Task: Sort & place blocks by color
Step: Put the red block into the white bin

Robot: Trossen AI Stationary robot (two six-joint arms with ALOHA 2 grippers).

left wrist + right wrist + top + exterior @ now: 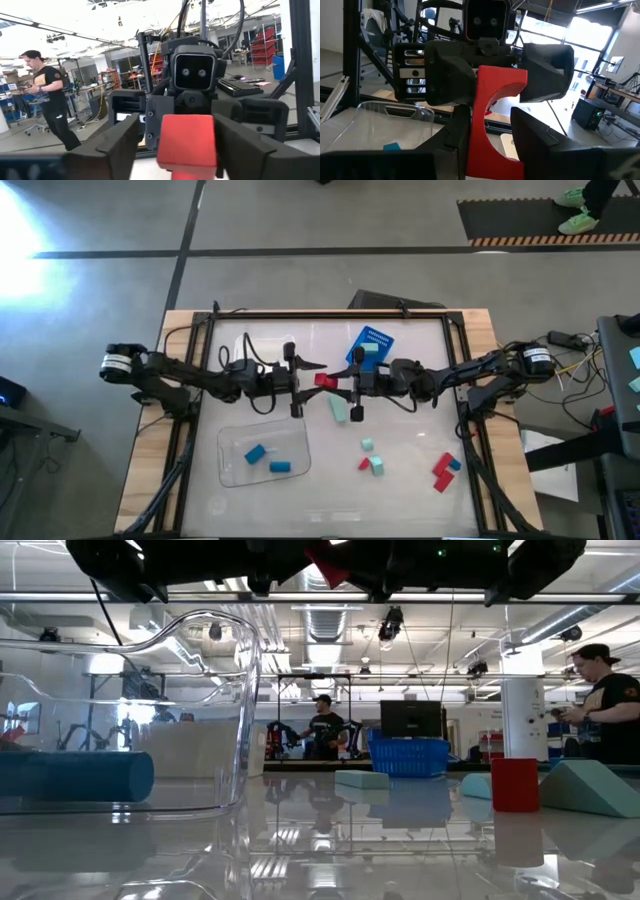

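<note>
Mid-table, above the surface: the left gripper and right gripper meet nose to nose over the tabletop's center, w/ a red block between them. The right wrist view shows the block, which has a curved cut-out on one side, clamped by the right gripper's own fingers; the left arm's fingers sit on either side of it, still closing. The left wrist view shows the same red block between its two dark fingers. Toward the near-left corner, a clear tray holds two blue blocks. A blue bin sits near the far edge, center, w/ a teal block in it. Other blocks lie loose on the table: a teal one just below the grippers, a teal-and-red cluster nearer the front edge, and red and blue pieces toward the near-right corner. In the low view, a person stands beyond the table at right.
</note>
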